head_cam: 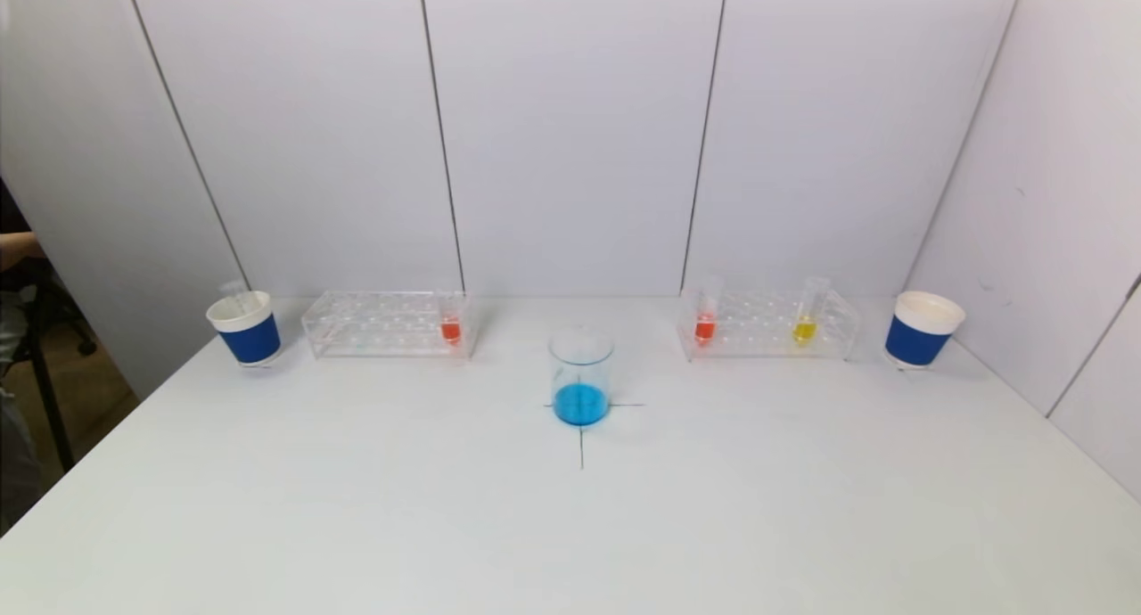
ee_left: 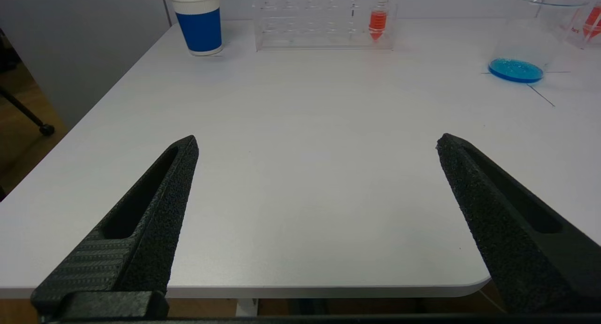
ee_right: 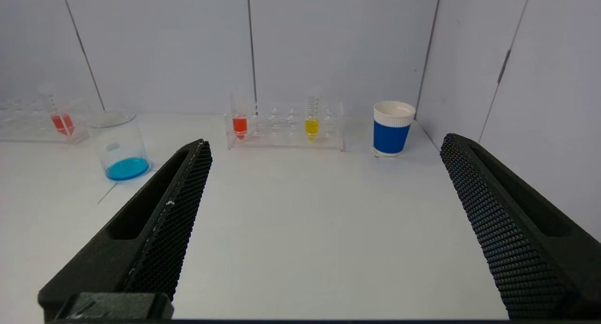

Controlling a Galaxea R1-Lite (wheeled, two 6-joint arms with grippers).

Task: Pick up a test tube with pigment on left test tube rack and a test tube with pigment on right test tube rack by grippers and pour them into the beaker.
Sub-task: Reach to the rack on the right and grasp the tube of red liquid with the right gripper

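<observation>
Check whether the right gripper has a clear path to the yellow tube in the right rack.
Probably yes: right gripper is open, with bare table up to the yellow tube, which stands apart from the red tube.

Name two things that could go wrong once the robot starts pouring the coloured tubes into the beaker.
1. The clear glass beaker already holds blue liquid, so a careless pour could splash it onto the white table.
2. The right clear plastic rack holds an orange-filled tube and a yellow-filled tube; the open right gripper might knock one while taking the other.
</observation>
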